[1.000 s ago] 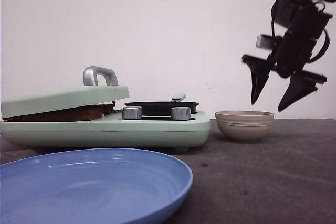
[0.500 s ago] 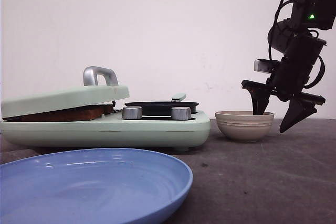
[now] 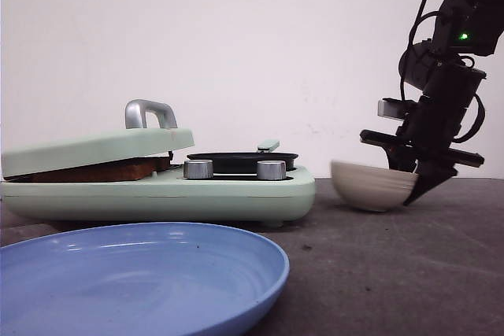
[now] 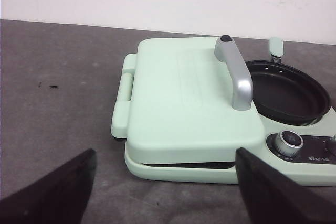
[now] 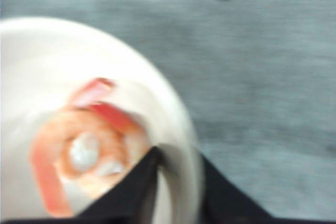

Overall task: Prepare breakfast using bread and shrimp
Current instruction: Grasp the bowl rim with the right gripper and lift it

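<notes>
Left gripper (image 4: 165, 187) hangs open, fingers cut off at the frame edge. Bread (image 3: 98, 171) sits under my maker's lid (image 3: 94, 149) near the desk's left edge, only its brown crust showing. Right gripper (image 3: 415, 182) pinches the tilted bowl's (image 3: 370, 186) rim, I think; blurred shrimp (image 5: 84, 156) lies inside.

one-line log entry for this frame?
phase: bowl grasp | right hand: straddling rim of bowl, bowl tilted | shrimp: in bowl | left hand: open, idle
</notes>
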`<act>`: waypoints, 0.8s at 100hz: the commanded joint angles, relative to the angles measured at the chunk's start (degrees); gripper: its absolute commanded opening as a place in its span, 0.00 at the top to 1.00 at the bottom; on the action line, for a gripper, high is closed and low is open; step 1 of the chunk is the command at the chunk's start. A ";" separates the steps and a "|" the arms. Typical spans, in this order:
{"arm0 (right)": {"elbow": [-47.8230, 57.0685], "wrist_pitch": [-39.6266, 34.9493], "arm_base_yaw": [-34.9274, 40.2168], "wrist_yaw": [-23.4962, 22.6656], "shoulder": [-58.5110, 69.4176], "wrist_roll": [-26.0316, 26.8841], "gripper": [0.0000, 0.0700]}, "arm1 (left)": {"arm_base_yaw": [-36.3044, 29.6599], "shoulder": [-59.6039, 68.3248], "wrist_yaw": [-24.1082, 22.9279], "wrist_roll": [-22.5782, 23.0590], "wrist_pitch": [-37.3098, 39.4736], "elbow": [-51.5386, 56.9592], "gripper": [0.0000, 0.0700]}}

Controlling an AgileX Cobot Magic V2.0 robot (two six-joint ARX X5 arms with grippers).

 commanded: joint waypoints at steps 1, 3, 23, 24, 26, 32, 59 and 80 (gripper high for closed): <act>1.27 -0.02 0.09 -0.74 1.68 -0.66 0.99 | -0.09 0.31 -0.37 0.48 0.83 0.15 0.33; 1.27 -0.04 0.09 -1.22 1.68 -0.63 0.99 | -0.09 0.31 -0.37 0.48 0.83 0.15 0.33; 1.27 -0.26 0.09 -6.29 1.49 1.77 0.99 | -0.09 0.31 -0.37 0.48 0.79 0.15 0.33; 1.27 -0.26 0.09 -6.36 1.44 2.03 0.99 | -0.09 0.31 -0.37 0.48 0.79 0.15 0.33; 1.27 -0.26 0.09 -6.49 1.22 2.47 0.99 | -0.09 0.31 -0.37 0.48 0.79 0.15 0.33; 1.27 -0.11 0.09 -7.02 0.46 2.97 0.99 | -0.09 0.31 -0.37 0.48 0.70 0.15 0.33; 1.27 2.38 0.09 -7.82 -7.21 3.06 0.99 | -0.09 0.31 -0.37 0.46 0.61 0.15 0.33; 1.27 8.74 2.58 -12.24 -11.98 7.10 0.99 | -0.11 0.31 -0.35 0.46 0.52 0.15 0.33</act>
